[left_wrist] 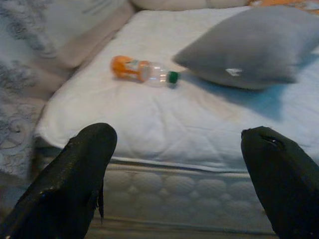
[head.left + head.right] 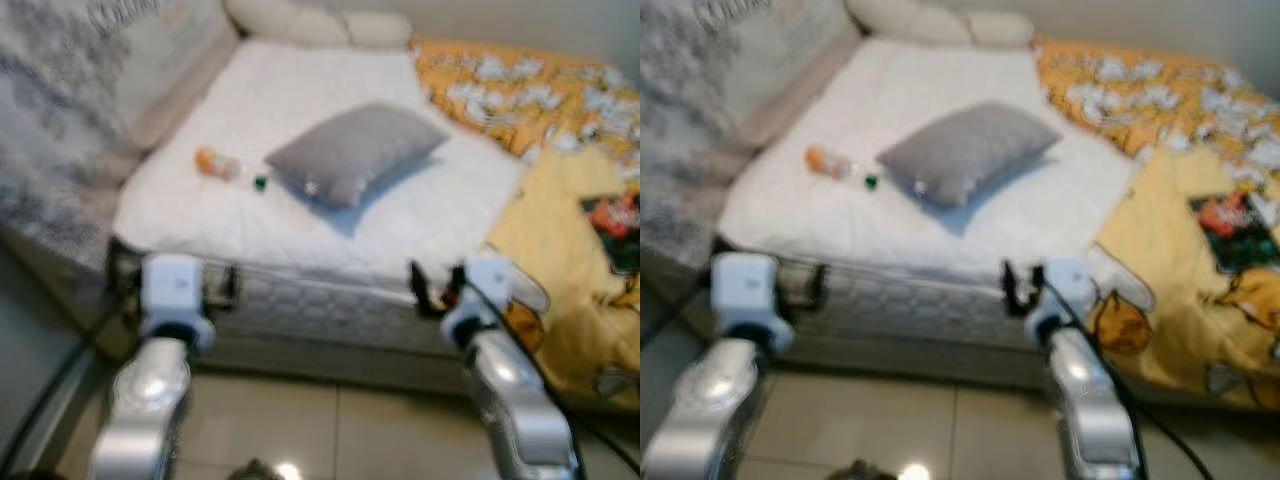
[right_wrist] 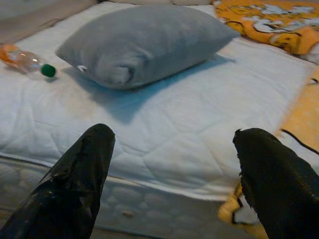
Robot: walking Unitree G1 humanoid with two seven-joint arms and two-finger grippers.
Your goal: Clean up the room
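The left tool [image 2: 222,287] hangs open at the near edge of the bed [image 2: 300,230], holding nothing. On the white mattress lies an orange bottle [image 2: 228,167] with a green cap, just beside a grey pillow [image 2: 355,152]. The right tool [image 2: 436,288] is open too, beside a yellow blanket [image 2: 560,250].

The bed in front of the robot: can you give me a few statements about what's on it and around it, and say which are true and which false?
1. A plastic bottle lies on its side on the mattress. True.
2. The bottle stands on top of the grey pillow. False: it lies beside it.
3. Both grippers are open, the left gripper and the right gripper. True.
4. The yellow blanket covers the robot's left side of the bed. False: its right side.
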